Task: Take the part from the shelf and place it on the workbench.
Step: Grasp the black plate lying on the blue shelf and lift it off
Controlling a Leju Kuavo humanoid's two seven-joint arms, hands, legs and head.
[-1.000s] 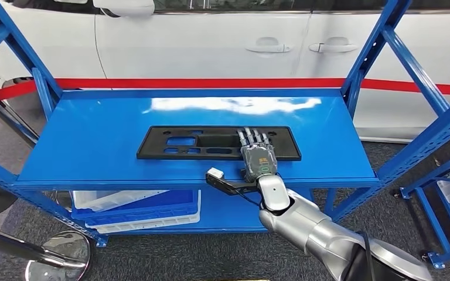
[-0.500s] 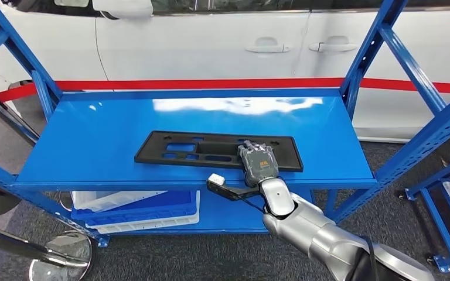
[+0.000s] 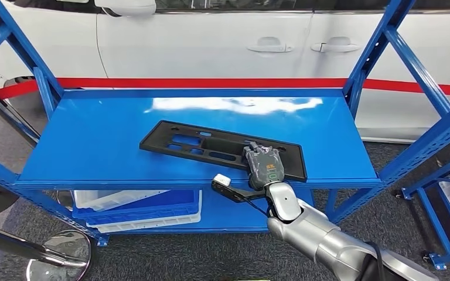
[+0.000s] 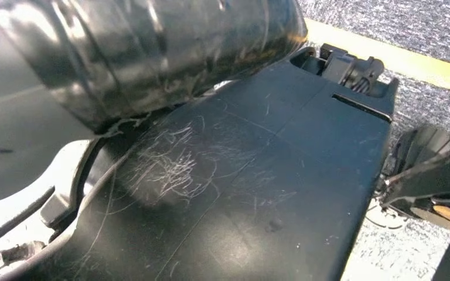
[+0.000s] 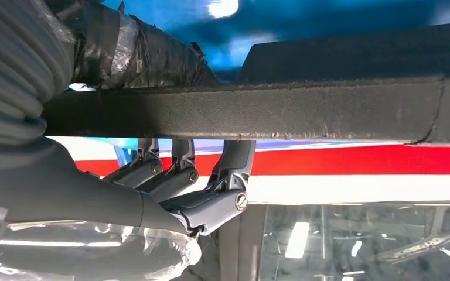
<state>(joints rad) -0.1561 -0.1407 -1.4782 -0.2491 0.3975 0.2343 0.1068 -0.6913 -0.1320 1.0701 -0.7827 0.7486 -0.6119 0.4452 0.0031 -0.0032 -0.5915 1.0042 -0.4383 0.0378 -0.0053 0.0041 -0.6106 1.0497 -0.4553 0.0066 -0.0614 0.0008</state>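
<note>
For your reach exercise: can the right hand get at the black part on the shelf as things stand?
Probably yes: the right hand already grips the part's near edge, its fingers curled over it, and nothing on the shelf blocks the way.

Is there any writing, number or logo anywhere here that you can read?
Back of the right hand: an orange mark and green glowing figures, too small and blurred to read.
Black part on the blue shelf: no lettering visible.
White car behind: no badge or text visible.
</note>
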